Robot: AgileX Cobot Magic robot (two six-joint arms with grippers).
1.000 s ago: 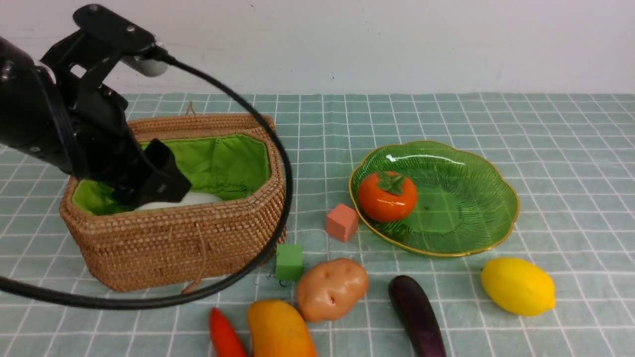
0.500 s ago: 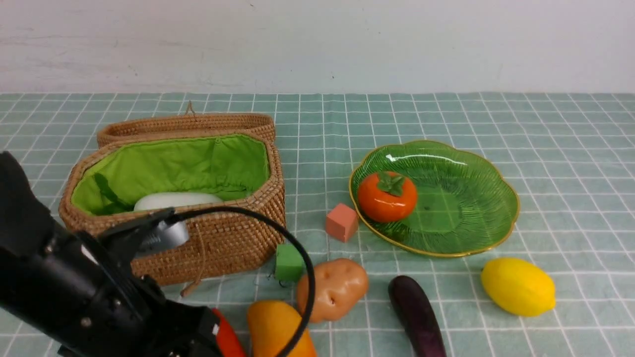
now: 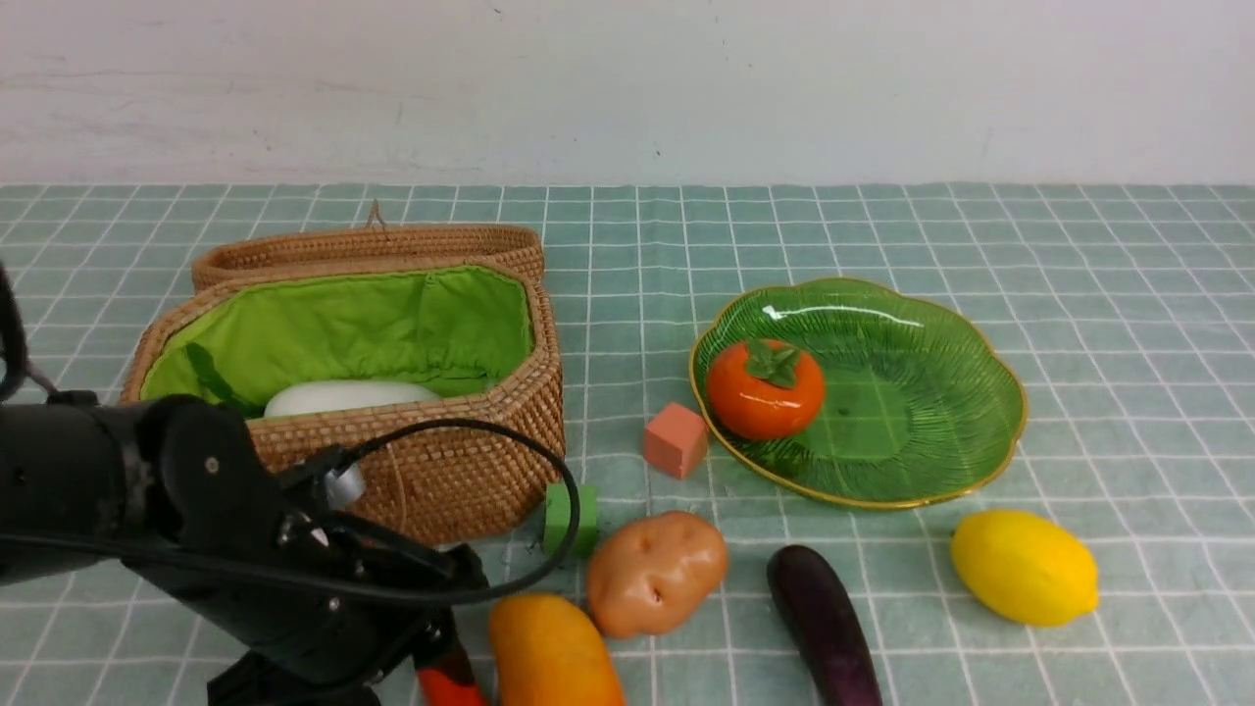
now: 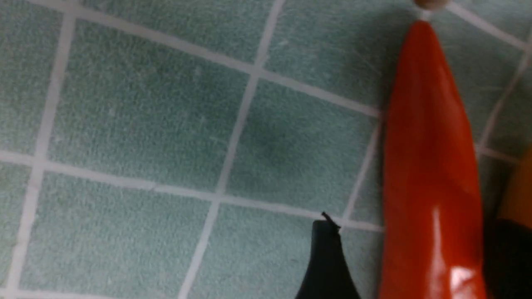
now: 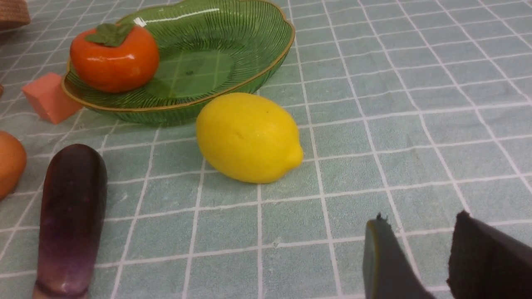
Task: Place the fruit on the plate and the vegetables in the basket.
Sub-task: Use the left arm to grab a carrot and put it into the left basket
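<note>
My left gripper is low at the table's front, open, its jaws on either side of the red pepper; one finger stands clear of it. The basket holds a white vegetable and leafy greens. A persimmon sits on the plate. Mango, potato, eggplant and lemon lie on the cloth. My right gripper hovers open and empty near the lemon, out of the front view.
A pink cube lies between basket and plate, and a green cube sits by the basket's front corner. The left arm's cable loops in front of the basket. The mango lies close beside the pepper.
My left arm has swung from over the basket down to the front edge and settled around the red pepper. Its jaws have narrowed a little.
</note>
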